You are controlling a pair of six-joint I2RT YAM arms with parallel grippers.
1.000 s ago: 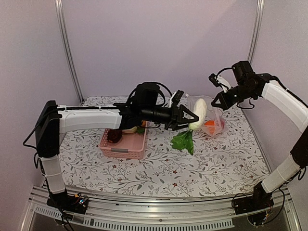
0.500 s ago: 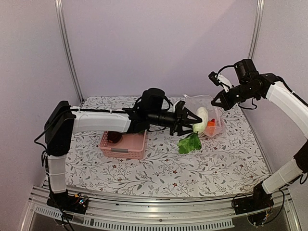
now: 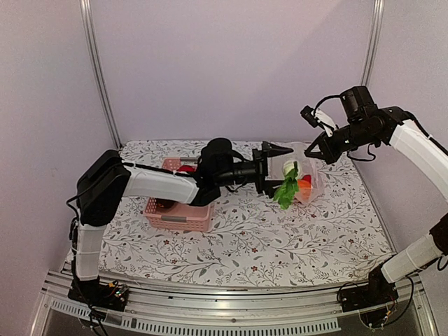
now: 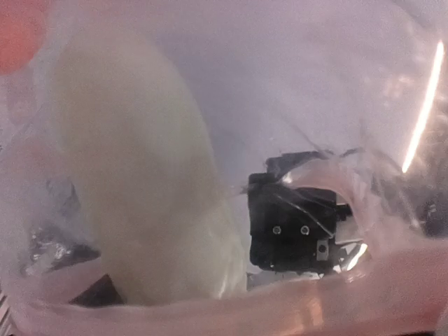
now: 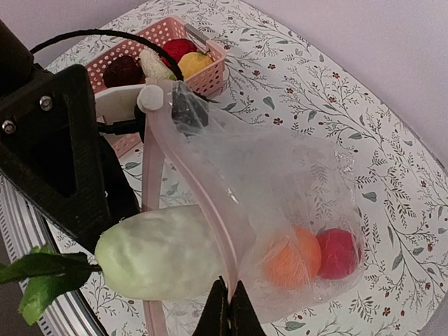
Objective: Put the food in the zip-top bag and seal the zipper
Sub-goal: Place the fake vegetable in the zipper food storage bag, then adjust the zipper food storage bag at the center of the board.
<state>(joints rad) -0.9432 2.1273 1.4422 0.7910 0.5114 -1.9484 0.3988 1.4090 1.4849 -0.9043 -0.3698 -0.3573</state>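
White radish (image 5: 164, 252) lies half inside the zip-top bag (image 5: 280, 182) by the bench's (image 3: 336, 238) far edge, long axis pointing inward. The left end effector (image 3: 278, 170) is nearer, just behind its leaf end, jaws apart. Right end effector (image 5: 227, 308) – pinched shut on the bag's rim – holds the mouth up.

Glossy crinkled clear plastic zip-top bag (image 5: 280, 175); pink slatted plastic basket (image 5: 210, 78); matt, faintly pebbled radish (image 5: 161, 252)
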